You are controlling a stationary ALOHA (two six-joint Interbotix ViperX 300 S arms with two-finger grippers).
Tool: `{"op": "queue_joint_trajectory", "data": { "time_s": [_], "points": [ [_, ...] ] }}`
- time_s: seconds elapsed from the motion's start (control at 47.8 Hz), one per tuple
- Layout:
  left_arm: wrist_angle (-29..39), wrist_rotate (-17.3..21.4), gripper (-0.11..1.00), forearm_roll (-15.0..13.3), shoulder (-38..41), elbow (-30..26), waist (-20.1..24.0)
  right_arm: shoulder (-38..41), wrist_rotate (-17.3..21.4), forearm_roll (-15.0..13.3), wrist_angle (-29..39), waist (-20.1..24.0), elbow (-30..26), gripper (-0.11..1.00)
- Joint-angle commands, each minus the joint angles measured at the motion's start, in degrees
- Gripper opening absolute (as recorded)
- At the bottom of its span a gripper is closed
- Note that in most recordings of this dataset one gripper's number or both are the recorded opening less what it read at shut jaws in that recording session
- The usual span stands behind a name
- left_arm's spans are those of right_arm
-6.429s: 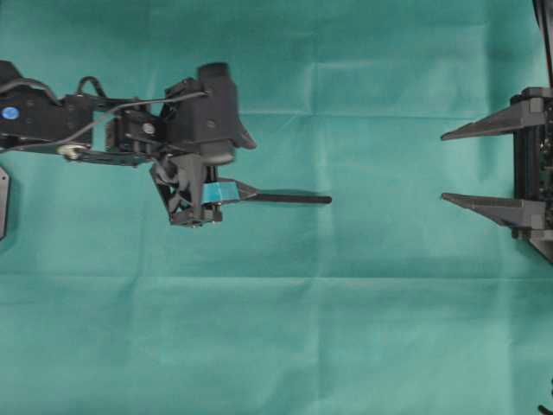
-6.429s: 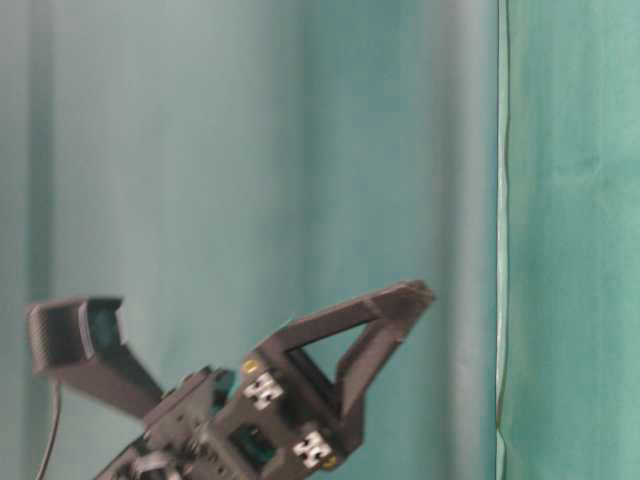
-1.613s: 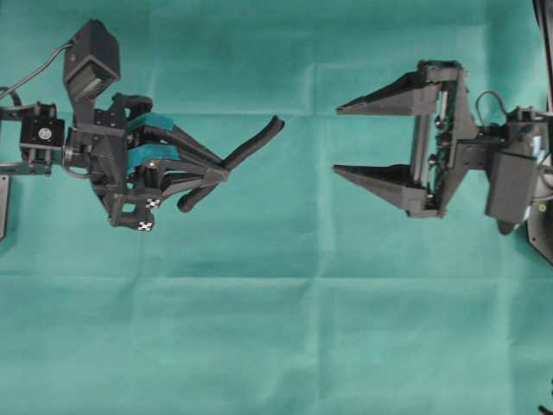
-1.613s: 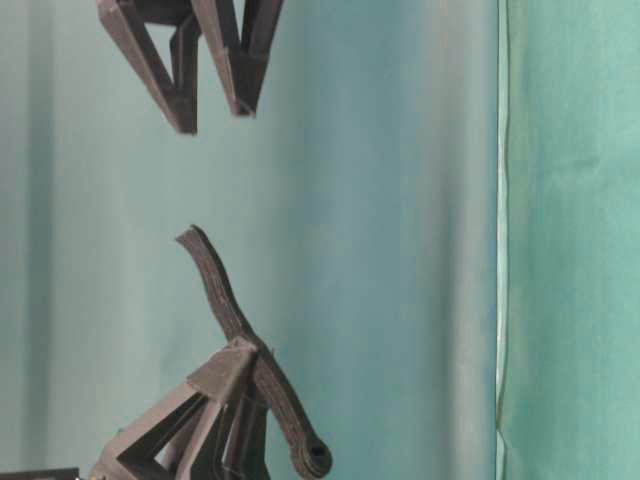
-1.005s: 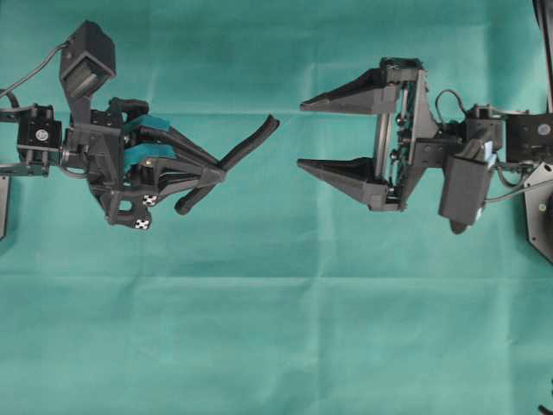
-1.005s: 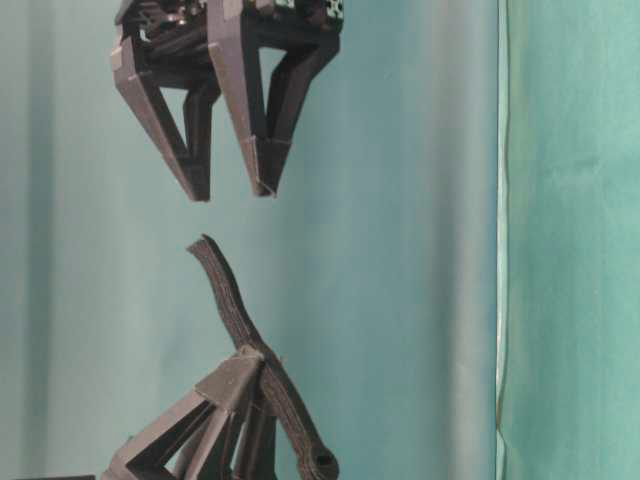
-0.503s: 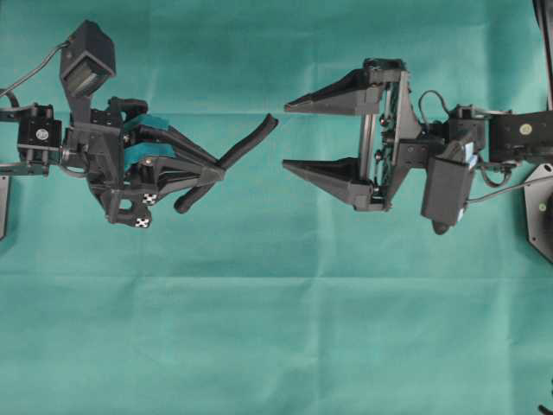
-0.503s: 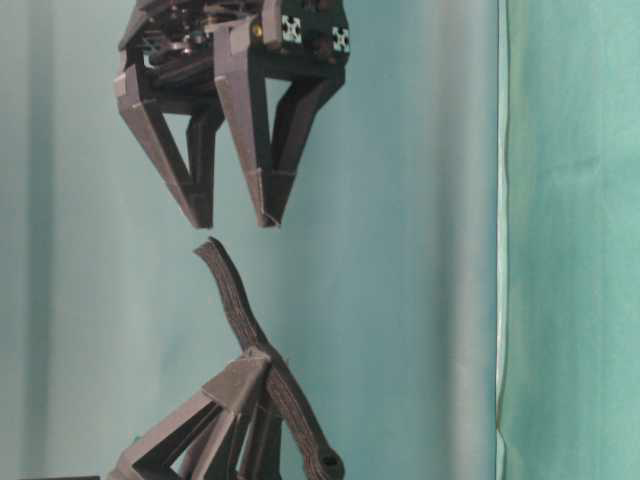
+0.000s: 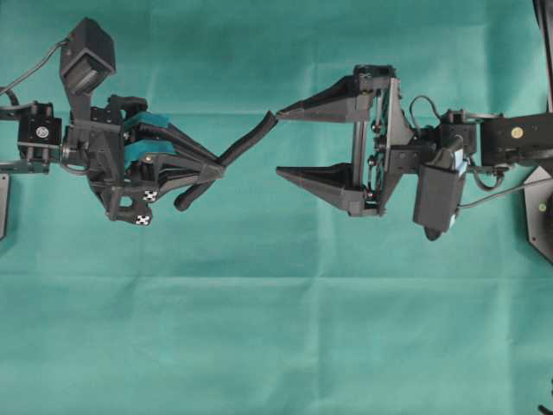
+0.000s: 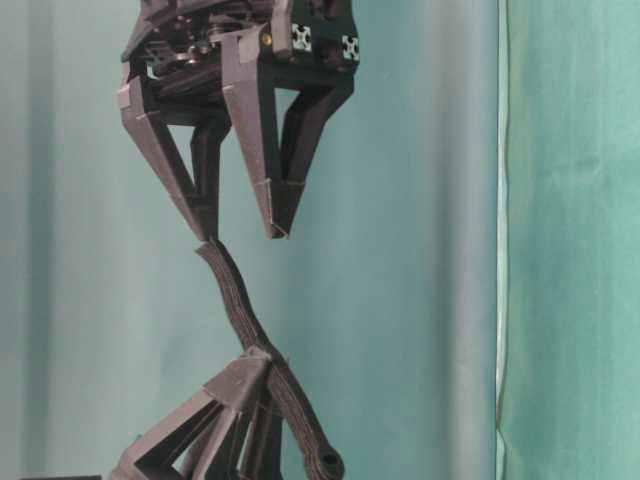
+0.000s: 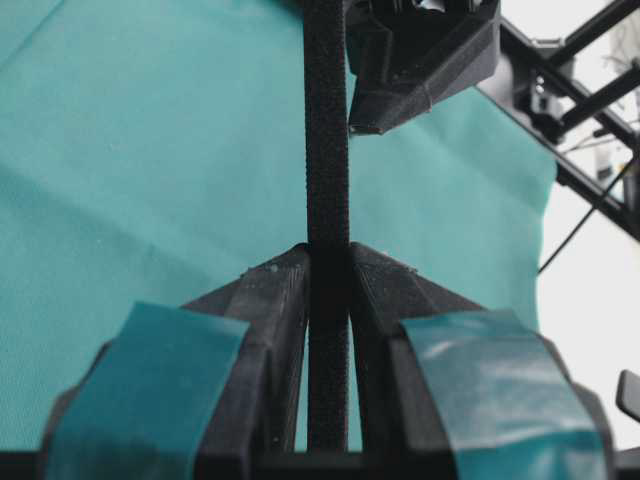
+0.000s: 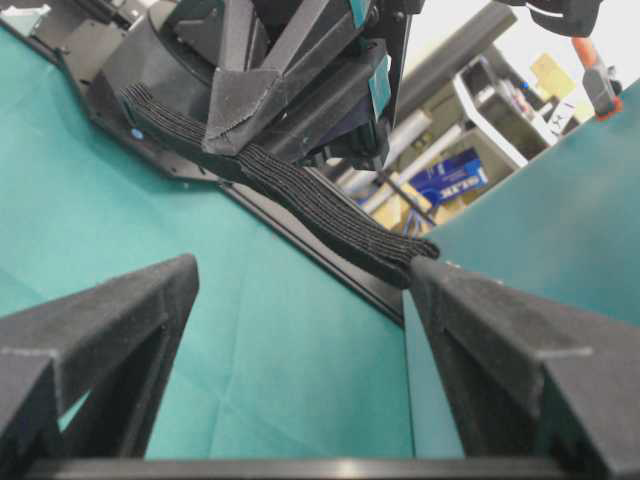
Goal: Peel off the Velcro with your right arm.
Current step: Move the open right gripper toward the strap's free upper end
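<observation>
At one fingertip, not between the jaws: the Velcro point(image 9: 249, 140).
Right gripper point(image 9: 278, 143) gaped; left gripper point(image 9: 220, 171) clamped the strip's middle.

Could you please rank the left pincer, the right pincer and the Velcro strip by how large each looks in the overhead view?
1. Right pincer, open: largest.
2. Left pincer, shut on the strip: somewhat smaller, though the two are close.
3. Velcro strip: clearly smallest, a thin black band.
</observation>
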Motion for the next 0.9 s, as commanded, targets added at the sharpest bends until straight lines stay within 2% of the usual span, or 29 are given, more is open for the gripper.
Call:
{"op": "queue_joint_trajectory", "data": {
  "time_s": [0.0, 0.293, 0.586, 0.88],
  "points": [
    [-0.53, 0.00, 0.10, -0.09, -0.79, -0.70, 0.18, -0.53, 0.09, -0.18, -0.53, 0.26, -1.23, 0.62],
    [-0.62, -0.09, 0.10, -0.09, -0.88, -0.70, 0.18, -0.44, 0.18, -0.18, -0.53, 0.26, -1.05, 0.60],
    [-0.62, -0.09, 0.10, -0.09, -0.88, -0.70, 0.18, -0.44, 0.18, -0.18, -0.53, 0.26, -0.88, 0.38],
    [-0.53, -0.09, 0.10, -0.09, -0.97, -0.70, 0.18, -0.44, 0.26, -0.18, -0.53, 0.26, -0.88, 0.37]
  ]
}}
